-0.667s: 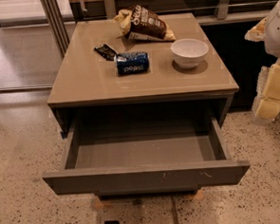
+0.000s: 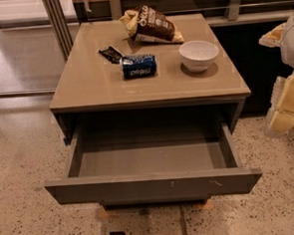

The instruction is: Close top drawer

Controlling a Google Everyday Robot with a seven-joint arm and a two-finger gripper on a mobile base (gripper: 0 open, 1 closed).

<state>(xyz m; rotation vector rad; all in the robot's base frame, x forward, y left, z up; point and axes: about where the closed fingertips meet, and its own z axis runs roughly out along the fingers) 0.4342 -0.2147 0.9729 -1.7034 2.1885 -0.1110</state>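
Gripper still hangs at the right edge, barely shifted; it's open. Well off to its left, the top drawer remains wide open.

The gripper is sitting at the right, being cut off by the view's edge. The worktop is shadowing the top drawer at its back, and that drawer's front is hiding whatever lies below it
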